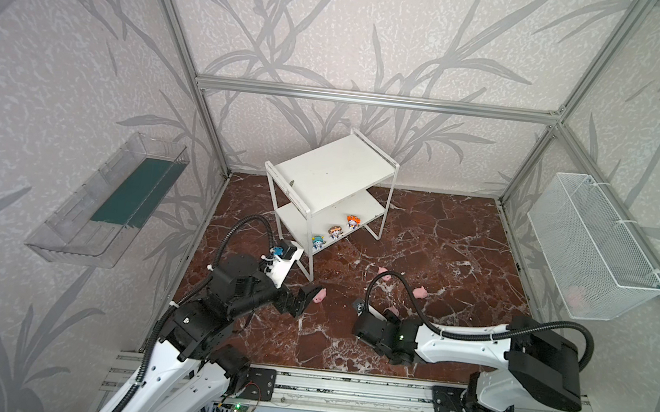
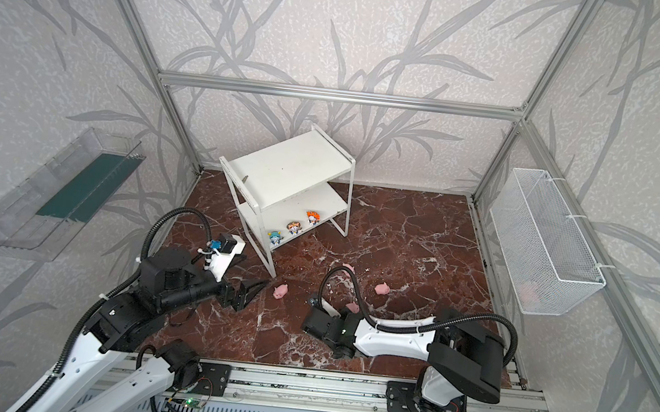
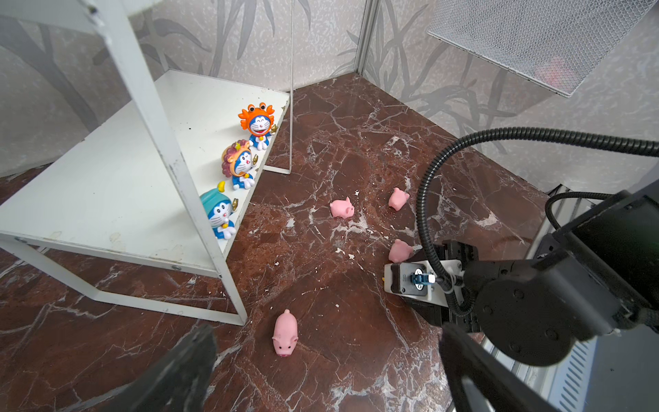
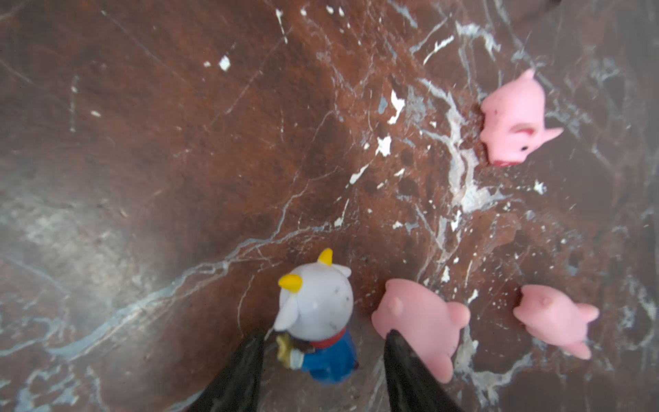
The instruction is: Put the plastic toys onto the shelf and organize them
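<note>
**Right pincer straddles a horned figurine; three figurines stand on the shelf**

Low in both top views, right of centre, the right pincer (image 4: 324, 339) points down at the marble worktop (image 1: 442, 235). The right wrist view shows its jaws narrowed but apart, one on each side of a white-headed figurine (image 4: 317, 314) with yellow horns and a blue body. One finger (image 4: 246, 371) is just beside the figurine's arm. The other finger overlaps a pig (image 4: 420, 321) just beside the figurine, with a gap between finger and figurine.

Left of centre, the left pincer (image 2: 249, 290) sits low with its jaws wide and empty, and a second pig (image 2: 280, 291) lies just past its tips. Higher in the frame, a third pig (image 2: 382, 289) and a fourth pig (image 2: 349, 267) lie on the worktop.

Beyond them, at upper centre, the shelf (image 1: 332, 169) stands angled. A teal figurine (image 3: 219, 214), a lion figurine (image 3: 240, 166) and a crab figurine (image 3: 258, 125) line the front edge of its lower board. At right, the mesh basket (image 1: 592, 243) holds something pink, too blurred to identify.
</note>
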`<state>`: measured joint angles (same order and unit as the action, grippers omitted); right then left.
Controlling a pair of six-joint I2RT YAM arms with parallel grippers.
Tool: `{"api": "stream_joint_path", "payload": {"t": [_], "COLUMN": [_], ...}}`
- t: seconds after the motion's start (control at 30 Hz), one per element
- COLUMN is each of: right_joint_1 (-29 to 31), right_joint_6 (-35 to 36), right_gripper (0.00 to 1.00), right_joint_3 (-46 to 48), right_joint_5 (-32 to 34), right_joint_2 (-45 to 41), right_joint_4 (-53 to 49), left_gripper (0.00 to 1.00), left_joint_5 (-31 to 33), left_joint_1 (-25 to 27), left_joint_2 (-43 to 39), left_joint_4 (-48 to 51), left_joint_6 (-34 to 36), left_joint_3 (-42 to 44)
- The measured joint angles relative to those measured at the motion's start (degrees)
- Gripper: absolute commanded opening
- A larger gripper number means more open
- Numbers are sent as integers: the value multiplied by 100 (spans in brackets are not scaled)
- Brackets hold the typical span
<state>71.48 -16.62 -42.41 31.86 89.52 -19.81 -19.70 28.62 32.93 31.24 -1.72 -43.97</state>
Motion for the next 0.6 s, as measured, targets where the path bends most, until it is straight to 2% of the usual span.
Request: {"api": "stream_joint_path", "payload": {"t": [0.23,0.4,0.6], "right_joint_1": [260,326,308], "right_joint_6": [-114,-225,-208], "right_gripper": [50,34,26], "right_joint_3": [-634,-769,-852], "right_joint_5": [765,815,592], "right_joint_2": [715,970,966], "right_joint_4": [-645,-916,-1001], "left_gripper": [99,99,99], "left_joint_5": [-11,-15,-17], "left_joint_1": [0,-2,-4], "left_joint_2": [-22,-59,-70], "left_joint_4": [-2,-2,-2], "left_joint_6": [0,0,0], "left_joint_3": [0,0,0]}}
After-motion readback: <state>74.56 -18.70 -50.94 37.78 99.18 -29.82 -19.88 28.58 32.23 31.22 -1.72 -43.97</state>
